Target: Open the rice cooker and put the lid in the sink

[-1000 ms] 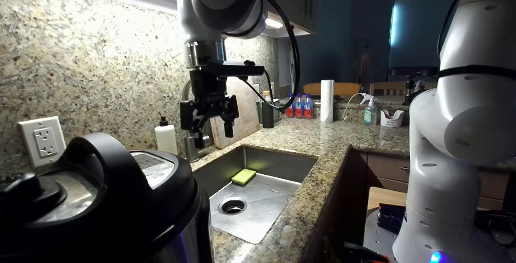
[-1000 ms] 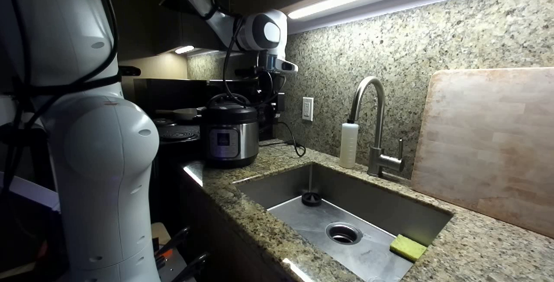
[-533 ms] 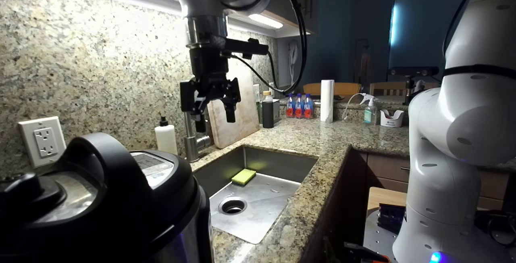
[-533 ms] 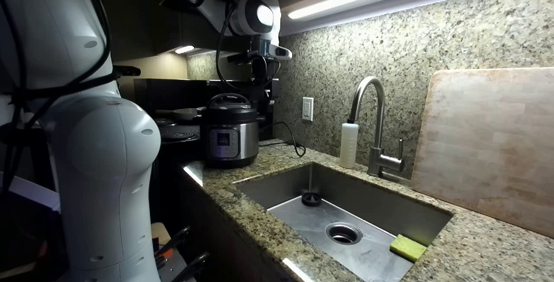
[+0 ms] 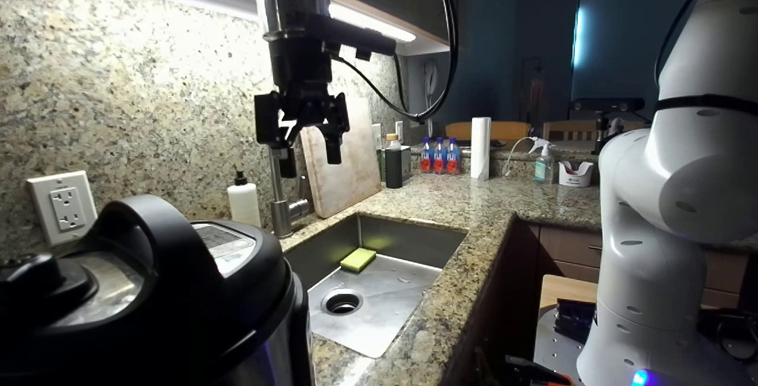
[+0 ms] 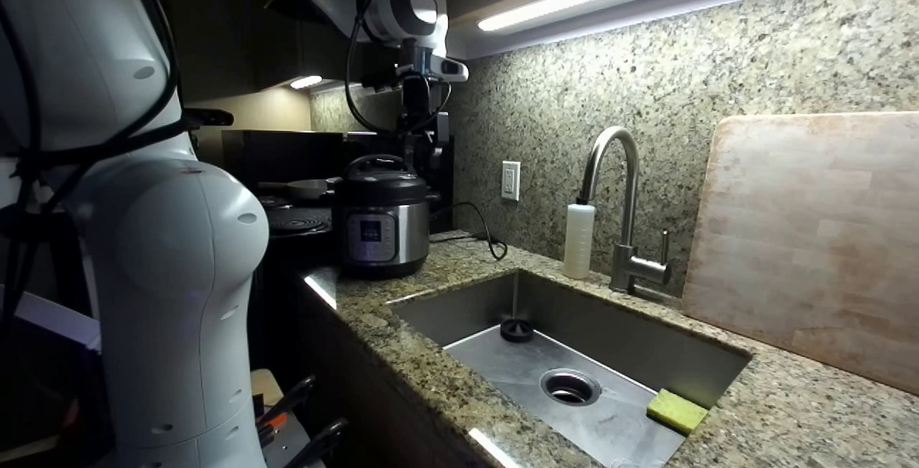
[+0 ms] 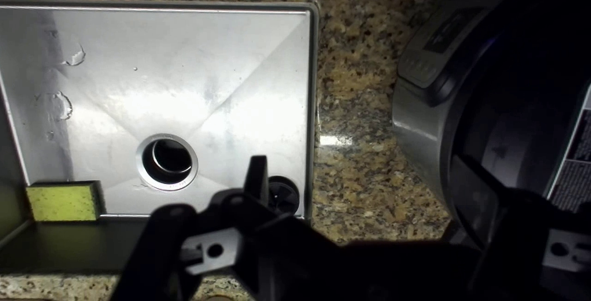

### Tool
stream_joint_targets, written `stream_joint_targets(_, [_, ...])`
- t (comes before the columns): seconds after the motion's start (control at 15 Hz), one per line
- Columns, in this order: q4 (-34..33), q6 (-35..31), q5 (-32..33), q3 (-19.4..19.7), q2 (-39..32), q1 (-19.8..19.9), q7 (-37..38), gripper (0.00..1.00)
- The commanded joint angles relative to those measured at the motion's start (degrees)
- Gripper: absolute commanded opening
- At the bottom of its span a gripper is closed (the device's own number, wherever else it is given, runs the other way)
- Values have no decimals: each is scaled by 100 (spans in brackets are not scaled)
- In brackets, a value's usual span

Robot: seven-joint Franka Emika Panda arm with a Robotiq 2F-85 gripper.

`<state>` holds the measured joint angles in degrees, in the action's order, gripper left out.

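Note:
The rice cooker (image 6: 409,231) stands upright on the counter beside the sink, a steel-sided body with a control panel. Its black lid (image 6: 380,188) sits on top, and the arched lid handle (image 5: 172,238) points up. To the cooker's side lies the steel sink (image 5: 385,291), also seen from above as the sink (image 7: 138,38) in the wrist view. My gripper (image 5: 311,160) hangs pointing down, higher than the lid handle. Both fingers are spread with nothing between them; in the wrist view the gripper (image 7: 364,171) spans the granite between sink and cooker. The inner pot is hidden.
In the sink are a yellow sponge (image 6: 677,411) and a black drain stopper (image 6: 516,330). A faucet (image 6: 629,195), a white soap bottle (image 5: 243,199) and a cutting board (image 6: 811,245) line the back wall. A power cord (image 6: 484,224) runs behind the cooker. Lit cabinets hang above.
My gripper has risen well up from about the lid handle's height and shifted toward the cooker. It stays open. Cooker, lid and sink contents have not moved.

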<state>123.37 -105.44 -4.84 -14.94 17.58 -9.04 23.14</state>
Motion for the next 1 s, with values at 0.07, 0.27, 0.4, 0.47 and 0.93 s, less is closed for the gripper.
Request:
stream_joint_targets(0.07, [-41, 56, -69, -188, 156, -140, 286, 100])
stream_joint_targets(0.27, [-125, -45, -96, -318, 142, -169, 575, 100])
stream_joint_targets(0.4, [-232, -79, -115, -392, 106, -195, 742, 100])
stream_joint_targets(0.47, [-279, -98, -104, -442, 94, -208, 835, 100])
stream_joint_targets(0.93, [-408, -187, -98, -757, 159, -308, 1475, 100])
